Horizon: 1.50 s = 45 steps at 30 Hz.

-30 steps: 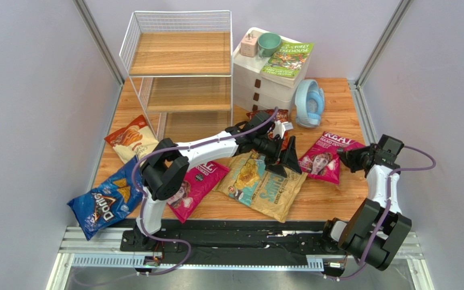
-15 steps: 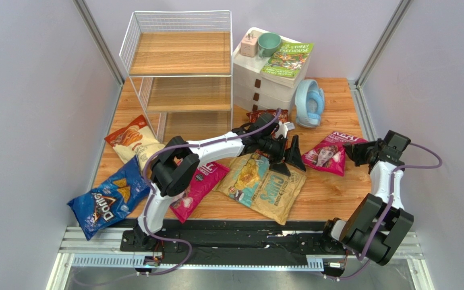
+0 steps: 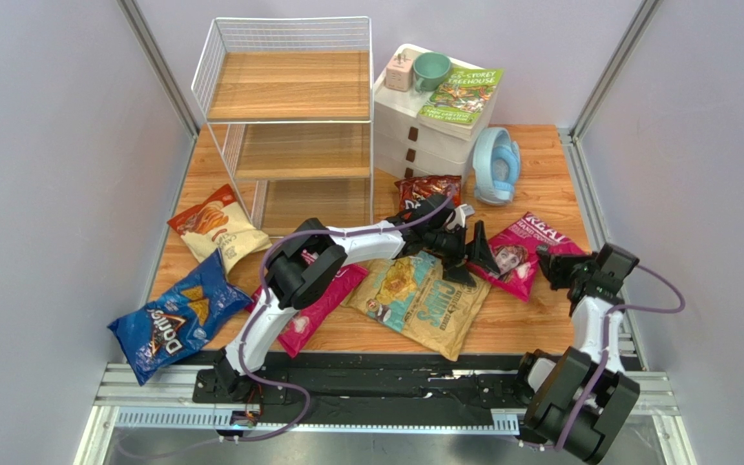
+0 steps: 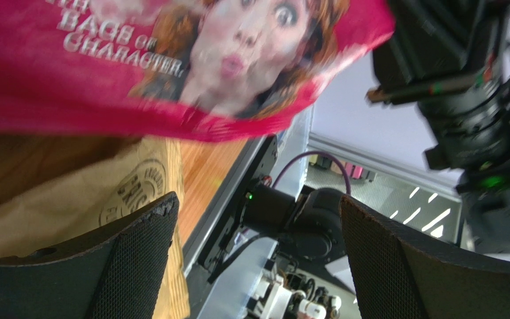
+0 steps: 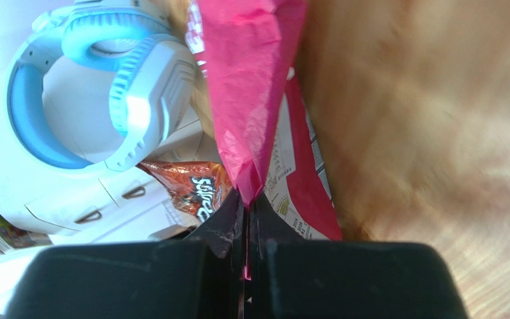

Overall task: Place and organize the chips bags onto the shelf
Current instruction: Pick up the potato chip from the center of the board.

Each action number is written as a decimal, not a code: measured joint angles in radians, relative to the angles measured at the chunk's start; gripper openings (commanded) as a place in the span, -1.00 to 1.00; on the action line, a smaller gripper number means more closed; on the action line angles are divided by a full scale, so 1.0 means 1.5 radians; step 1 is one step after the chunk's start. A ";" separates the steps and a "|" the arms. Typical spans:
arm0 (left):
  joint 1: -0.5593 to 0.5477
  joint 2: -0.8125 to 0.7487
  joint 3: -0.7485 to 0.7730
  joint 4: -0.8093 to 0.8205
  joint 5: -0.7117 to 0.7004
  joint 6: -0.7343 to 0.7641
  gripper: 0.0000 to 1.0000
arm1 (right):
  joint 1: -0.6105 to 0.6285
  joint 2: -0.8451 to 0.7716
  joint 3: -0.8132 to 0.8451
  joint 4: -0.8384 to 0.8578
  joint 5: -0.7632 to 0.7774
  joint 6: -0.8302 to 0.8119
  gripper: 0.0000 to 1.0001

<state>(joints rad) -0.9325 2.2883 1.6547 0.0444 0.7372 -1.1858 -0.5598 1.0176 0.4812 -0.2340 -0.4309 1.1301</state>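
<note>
Closest to the arm bases, the blue Doritos bag sits at the near-left corner of the worktop. The second magenta bag and the tan-and-teal CHIPS bag lie flat next to it, with the left arm stretched over both. A bit further in on the right, the right hand is pinched tight on the edge of the magenta face bag. That bag looks propped up off the wood rather than lying flat. The left hand is spread wide, gripping nothing, with the bag just ahead of its fingers and not between them yet. My read is this is a handoff: the shelf is far-left, on the left arm's side, so the right arm is serving the bag up. Further back, the orange-and-cream bag lies by the shelf's foot. The red Doritos bag is tucked against the white drawer unit, near the blue headphones. I can't see a bag on any tier yet. Compared with a second ago, the left hand has slid right toward the face bag, uncovering more of the red Doritos bag. The right arm has pulled in nearer and tipped its bag up. Neither grip has changed.
</note>
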 measured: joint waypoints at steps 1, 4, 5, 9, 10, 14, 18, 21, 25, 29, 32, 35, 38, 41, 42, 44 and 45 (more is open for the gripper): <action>-0.002 0.006 0.004 0.003 -0.003 -0.007 0.89 | 0.000 -0.017 -0.026 0.013 0.000 0.019 -1.00; -0.008 0.013 0.007 0.001 -0.025 -0.021 0.89 | 0.000 -0.067 -0.077 0.024 0.005 0.066 -1.00; -0.010 0.013 0.007 0.002 -0.032 -0.027 0.89 | 0.000 -0.080 -0.080 0.024 0.007 0.077 -1.00; -0.011 0.013 0.007 0.005 -0.059 -0.039 0.89 | 0.000 -0.111 -0.080 0.045 0.012 0.115 -1.00; -0.011 0.013 0.007 0.005 -0.065 -0.041 0.89 | 0.000 -0.112 -0.080 0.050 0.013 0.125 -1.00; -0.010 0.013 0.007 -0.002 -0.094 -0.047 0.89 | 0.000 -0.106 -0.074 0.056 0.013 0.163 -1.00; -0.011 0.013 0.007 -0.003 -0.106 -0.061 0.89 | 0.001 -0.121 -0.075 0.060 0.021 0.198 -1.00; -0.011 0.013 0.007 -0.017 -0.115 -0.074 0.89 | 0.008 -0.179 -0.097 0.069 0.043 0.234 -1.00; -0.012 0.013 0.014 -0.042 -0.132 -0.079 0.90 | 0.011 -0.223 -0.125 0.066 0.057 0.255 -1.00; -0.012 0.013 0.027 -0.048 -0.146 -0.093 0.89 | 0.012 -0.223 -0.126 0.059 0.059 0.257 -1.00; -0.012 0.013 0.046 -0.049 -0.148 -0.105 0.89 | 0.013 -0.226 -0.126 0.049 0.059 0.257 -1.00; -0.012 0.016 0.075 -0.052 -0.147 -0.115 0.90 | 0.014 -0.245 -0.127 0.029 0.059 0.258 -1.00; -0.012 0.016 0.090 -0.045 -0.143 -0.127 0.89 | 0.014 -0.274 -0.140 0.026 0.060 0.268 -1.00; -0.013 0.017 0.086 -0.046 -0.135 -0.139 0.90 | 0.014 -0.315 -0.171 0.024 0.064 0.292 -1.00; -0.013 0.017 0.076 -0.038 -0.134 -0.143 0.90 | 0.014 -0.329 -0.181 0.022 0.067 0.300 -1.00; -0.013 0.015 0.048 -0.029 -0.131 -0.150 0.90 | 0.015 -0.346 -0.192 0.011 0.072 0.310 -1.00; -0.014 0.015 0.039 -0.029 -0.131 -0.151 0.90 | 0.015 -0.348 -0.193 0.007 0.073 0.314 -1.00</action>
<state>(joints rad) -0.9535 2.3112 1.7130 0.0010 0.5404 -1.4124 -0.5369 0.4950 0.1925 -0.2237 -0.3218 1.6012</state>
